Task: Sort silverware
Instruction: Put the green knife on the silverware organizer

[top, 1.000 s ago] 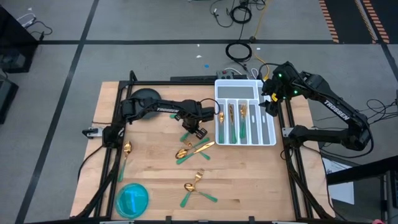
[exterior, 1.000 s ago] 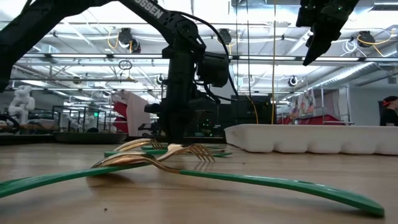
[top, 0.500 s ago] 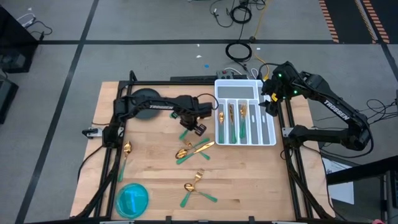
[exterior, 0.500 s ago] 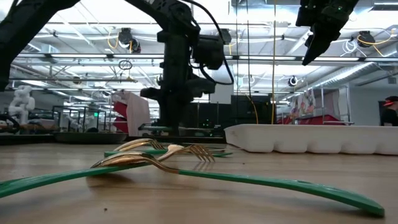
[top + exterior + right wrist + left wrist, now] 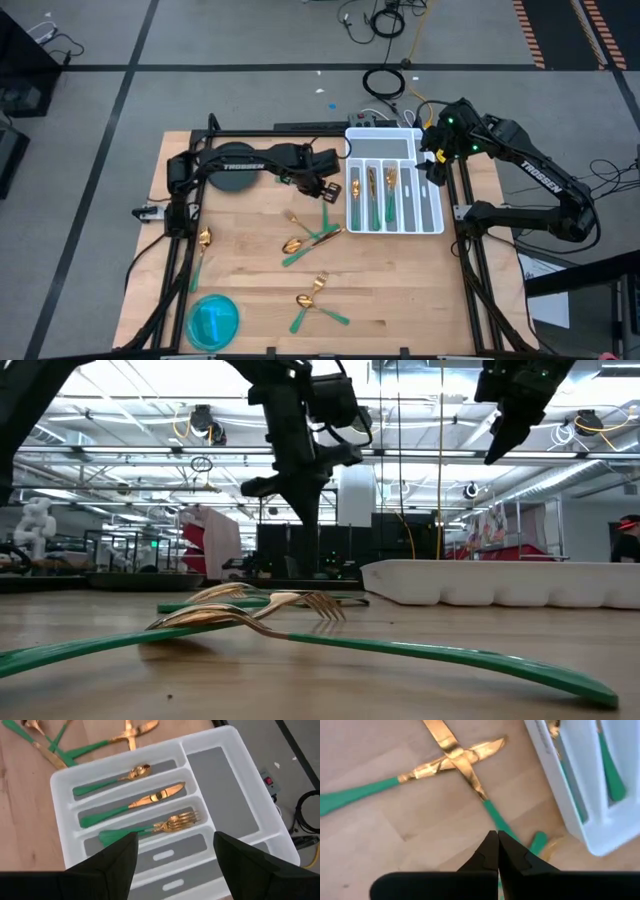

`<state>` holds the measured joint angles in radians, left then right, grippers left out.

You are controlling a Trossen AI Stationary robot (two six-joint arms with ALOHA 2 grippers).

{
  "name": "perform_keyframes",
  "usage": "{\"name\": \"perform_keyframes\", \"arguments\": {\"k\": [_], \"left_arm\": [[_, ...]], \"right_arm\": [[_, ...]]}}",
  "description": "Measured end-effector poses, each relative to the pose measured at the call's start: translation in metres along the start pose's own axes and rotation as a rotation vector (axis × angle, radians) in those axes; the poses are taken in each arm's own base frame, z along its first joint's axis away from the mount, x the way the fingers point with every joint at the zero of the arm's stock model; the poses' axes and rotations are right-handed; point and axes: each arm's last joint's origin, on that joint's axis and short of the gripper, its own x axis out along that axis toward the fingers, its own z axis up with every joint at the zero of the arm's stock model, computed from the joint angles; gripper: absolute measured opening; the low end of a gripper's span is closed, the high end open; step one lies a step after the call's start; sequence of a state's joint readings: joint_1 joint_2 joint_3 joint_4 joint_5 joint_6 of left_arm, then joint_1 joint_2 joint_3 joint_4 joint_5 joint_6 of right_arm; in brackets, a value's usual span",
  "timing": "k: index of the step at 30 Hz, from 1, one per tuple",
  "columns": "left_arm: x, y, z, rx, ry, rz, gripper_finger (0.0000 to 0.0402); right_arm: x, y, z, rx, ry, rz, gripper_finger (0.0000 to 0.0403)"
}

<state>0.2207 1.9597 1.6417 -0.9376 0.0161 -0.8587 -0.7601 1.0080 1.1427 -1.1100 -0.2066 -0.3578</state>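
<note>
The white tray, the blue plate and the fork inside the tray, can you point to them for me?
white tray [image 5: 432,205], high view, on its bare right-hand compartment.
blue plate [image 5: 212,321], high view, on its middle.
fork in the tray [image 5: 175,822], right wrist view, on its gold tines.

Wood table [image 5: 250,280] w/ white tray [image 5: 395,138], blue plate [image 5: 213,321], dark plate [image 5: 230,168], loose silverware [image 5: 312,238].

Left arm: reaches across the surface, raised off it.
Left end effector [image 5: 326,190]: fingers pressed together.
Right arm: held high.
Right end effector [image 5: 432,166]: fingers spread wide, nothing between them.
</note>
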Motion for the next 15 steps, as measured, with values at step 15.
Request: {"name": "perform_keyframes", "arguments": {"k": [15], "left_arm": [[-0.16, 0.029, -0.032, 0.078, -0.419, -0.09, 0.0001]], "right_arm": [[0.062, 0.01, 0.052, 0.257, -0.101, 0.192, 0.0254]]}}
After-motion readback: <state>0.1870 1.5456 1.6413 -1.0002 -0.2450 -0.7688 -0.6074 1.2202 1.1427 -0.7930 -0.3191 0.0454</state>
